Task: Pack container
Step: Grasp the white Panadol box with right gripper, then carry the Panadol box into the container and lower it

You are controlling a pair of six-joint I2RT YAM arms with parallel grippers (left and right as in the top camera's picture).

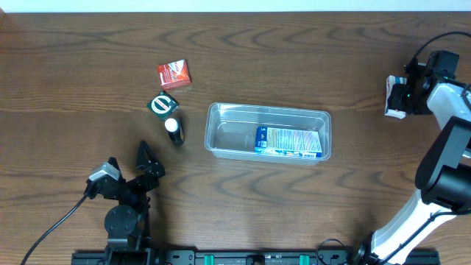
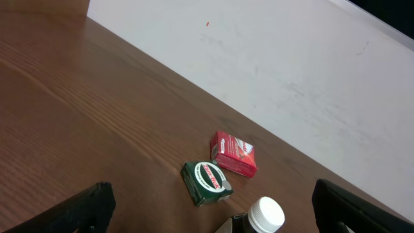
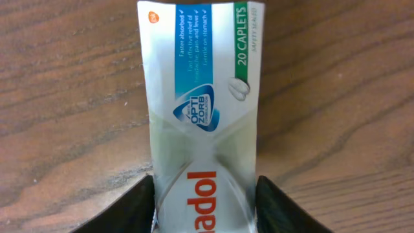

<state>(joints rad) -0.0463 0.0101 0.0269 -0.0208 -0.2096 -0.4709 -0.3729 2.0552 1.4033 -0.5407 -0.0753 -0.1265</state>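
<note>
Mid-table, the clear shallow container (image 1: 268, 109) holds one blue box (image 1: 288, 141).

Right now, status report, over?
Left tool open, empty. Right tool shut on caplet box, right of the container. Container holds one blue box. Nothing between them.

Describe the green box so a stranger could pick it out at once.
Find the clear container mid-table; left of it lie three small items. The green box sits between the red box and the white-capped bottle. It alone is dark green with an oval label.
</note>
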